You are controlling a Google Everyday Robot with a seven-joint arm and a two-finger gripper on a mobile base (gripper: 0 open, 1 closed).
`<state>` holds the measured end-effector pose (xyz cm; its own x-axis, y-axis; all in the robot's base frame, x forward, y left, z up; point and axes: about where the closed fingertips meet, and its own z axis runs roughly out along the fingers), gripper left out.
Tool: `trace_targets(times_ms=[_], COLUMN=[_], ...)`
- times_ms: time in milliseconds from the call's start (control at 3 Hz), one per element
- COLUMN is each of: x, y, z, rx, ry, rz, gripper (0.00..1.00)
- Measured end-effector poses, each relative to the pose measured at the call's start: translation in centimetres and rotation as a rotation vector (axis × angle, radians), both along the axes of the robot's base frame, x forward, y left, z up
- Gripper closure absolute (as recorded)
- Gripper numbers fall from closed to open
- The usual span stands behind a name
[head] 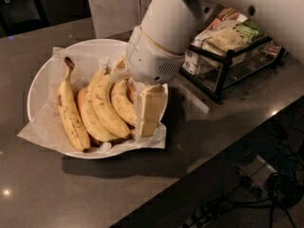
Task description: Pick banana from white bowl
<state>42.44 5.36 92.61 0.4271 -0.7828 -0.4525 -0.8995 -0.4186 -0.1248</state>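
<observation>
Dark speckled countertop (pixel 57 194) is seen across most of the view, its near edge cut diagonally through the lower right, where black cables (pixel 280 189) are made out on the floor below. Further back on the counter the white bowl (pixel 34 91) is set, lined with crumpled white paper (pixel 42 127) that is draped over the rim at the near left and the near right. Several pieces of fruit are laid side by side in it, each running from near to far. At the left a slim banana (pixel 71 115) is placed alone, its dark stem pointed toward the far rim. Beside it two longer bananas (pixel 99 110) are pressed together in the middle. The banana (pixel 122 101), short, curved and freckled, is found at the right of the group, touching the longer ones on one side and the gripper (pixel 148 122) on the other, with its near end hidden behind that gripper. The gripper is lowered into the right half of the bowl, its cream tip brought down to the paper just inside the near rim; it is open, not closed on anything. Above it the bulky white arm housing (pixel 161 37) is leaned in from the upper right. Well to the right of the bowl a black-framed rack (pixel 228 63) is stood, filled with snack packets (pixel 228 32). At the back a pale panel (pixel 114 8) is seen against the dark room
</observation>
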Motion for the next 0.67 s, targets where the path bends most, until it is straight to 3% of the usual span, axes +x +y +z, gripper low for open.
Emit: trace_targets(times_ms=[333,667], x=[-0.09,-0.08], y=[-2.04,-2.04], z=[-1.62,-1.62], rx=[0.022,0.022], ry=[0.073,0.073], rz=[-0.146,-0.146], gripper=[0.08,0.09])
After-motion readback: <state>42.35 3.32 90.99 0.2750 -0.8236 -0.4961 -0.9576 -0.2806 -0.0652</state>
